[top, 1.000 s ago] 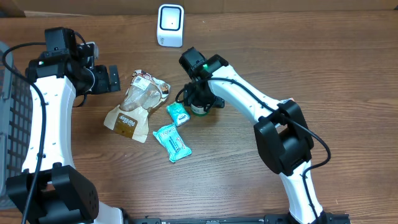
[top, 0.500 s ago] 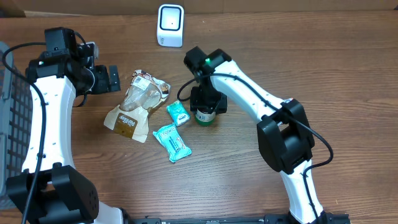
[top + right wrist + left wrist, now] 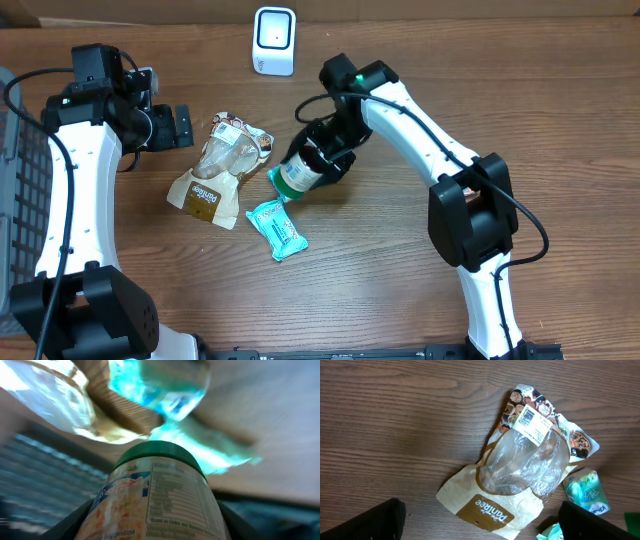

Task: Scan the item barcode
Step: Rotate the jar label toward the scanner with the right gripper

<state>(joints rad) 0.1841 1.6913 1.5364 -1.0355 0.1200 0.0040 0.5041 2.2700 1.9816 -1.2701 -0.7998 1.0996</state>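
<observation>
Right gripper point(image 3: 322, 158) is clamping a tilted green-lidded jar with a printed label point(image 3: 296, 174).
At the far left, the left gripper point(image 3: 183, 127) is hanging with its jaws spread wide and nothing between them, just beside a brown paper bag with a clear window point(image 3: 218, 168). A white box-shaped scanner point(image 3: 274, 40) is standing at the wooden table's point(image 3: 560, 120) far edge, well apart from the jar. A teal foil packet point(image 3: 277, 229) is lying just below the jar, whose lid is pointing down-left.

A jar point(image 3: 159, 505) fills my view, its green lid point(image 3: 159, 452) pointing away, label text facing me, my fingers point(image 3: 72, 525) hugging both sides. Beyond it, blurred: teal packets point(image 3: 170, 385) and a clear bag point(image 3: 50, 395).
</observation>
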